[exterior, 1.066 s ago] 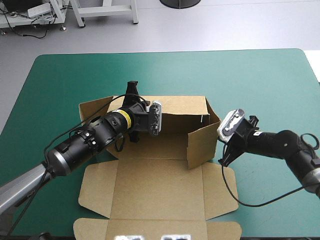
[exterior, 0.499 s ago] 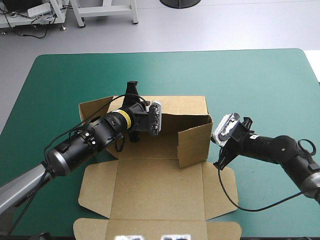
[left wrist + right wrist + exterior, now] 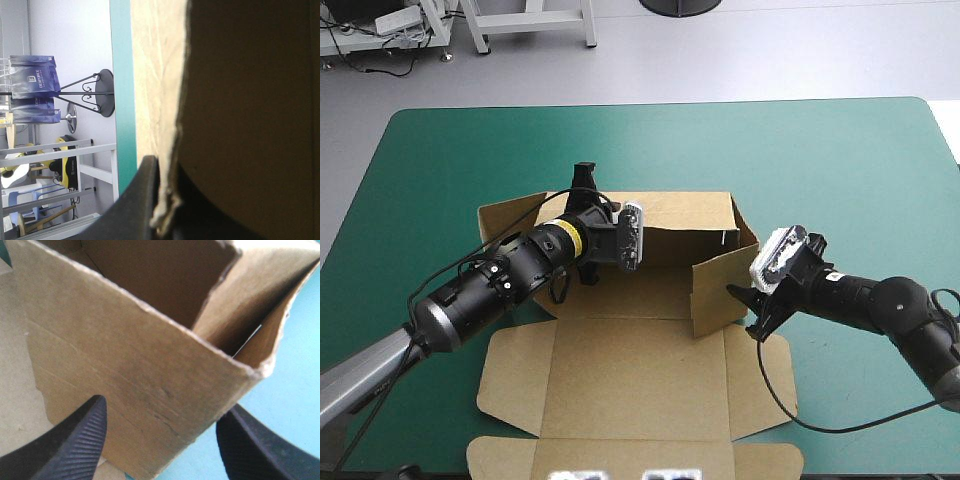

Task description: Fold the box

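The brown box [image 3: 640,370] lies partly raised: its far wall and right end flap [image 3: 725,290] stand up, while the wide lid panel lies flat toward the near edge. My left gripper [image 3: 584,178] reaches over the far wall near its left end and is shut on the top edge; in the left wrist view that gripper [image 3: 162,167] pinches the box board [image 3: 155,75]. My right gripper [image 3: 748,308] stands open just outside the raised right flap. In the right wrist view that gripper [image 3: 162,412] has its fingers apart, with the box corner [image 3: 125,355] just ahead between them.
The teal-green cover [image 3: 840,160] shows bare along the far side and on the right. The lid's side flaps [image 3: 515,385] lie flat near the front edge, and the box's left end flap [image 3: 505,215] leans outward.
The right gripper pushed the right flap inward while shut, then opened. The flap has swung back outward a little. The left arm has held still.
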You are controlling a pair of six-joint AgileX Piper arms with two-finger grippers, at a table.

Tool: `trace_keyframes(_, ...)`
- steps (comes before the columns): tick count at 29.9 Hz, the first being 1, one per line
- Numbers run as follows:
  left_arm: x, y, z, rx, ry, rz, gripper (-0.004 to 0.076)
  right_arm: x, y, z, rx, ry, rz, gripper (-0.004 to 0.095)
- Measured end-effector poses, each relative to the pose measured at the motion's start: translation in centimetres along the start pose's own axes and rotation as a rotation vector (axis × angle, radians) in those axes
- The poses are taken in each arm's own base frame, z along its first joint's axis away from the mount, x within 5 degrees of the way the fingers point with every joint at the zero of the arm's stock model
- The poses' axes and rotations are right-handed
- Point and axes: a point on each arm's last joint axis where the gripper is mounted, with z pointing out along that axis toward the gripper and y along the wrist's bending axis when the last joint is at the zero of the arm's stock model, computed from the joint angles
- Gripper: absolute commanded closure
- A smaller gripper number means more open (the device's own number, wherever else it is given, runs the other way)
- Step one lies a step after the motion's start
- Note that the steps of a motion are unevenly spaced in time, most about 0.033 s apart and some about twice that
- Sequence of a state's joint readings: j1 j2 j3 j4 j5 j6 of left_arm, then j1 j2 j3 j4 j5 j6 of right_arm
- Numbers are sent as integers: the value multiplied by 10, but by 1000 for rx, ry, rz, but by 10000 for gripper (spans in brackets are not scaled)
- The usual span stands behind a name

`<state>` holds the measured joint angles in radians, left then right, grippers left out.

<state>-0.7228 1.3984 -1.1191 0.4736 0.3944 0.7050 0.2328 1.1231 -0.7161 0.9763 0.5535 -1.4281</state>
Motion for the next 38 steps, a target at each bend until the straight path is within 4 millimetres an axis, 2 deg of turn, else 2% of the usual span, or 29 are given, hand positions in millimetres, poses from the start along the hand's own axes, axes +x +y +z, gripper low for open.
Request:
trace_keyframes(7,0,0,0,2,-2,-6,729,0,-2,11,-26,-30,57,306)
trace_keyframes(15,-3,-2,0,11,-12,-22,729,-14,-8,8,-5,-91,100,306)
trace_keyframes(21,-11,-6,0,26,-31,-18,729,-16,-8,8,4,-103,132,306)
trace_keyframes(32,-21,8,7,61,0,-90,729,-18,-11,12,81,-104,176,306)
trace_keyframes(38,-27,10,10,82,6,-123,729,-13,-16,23,108,-75,227,311)
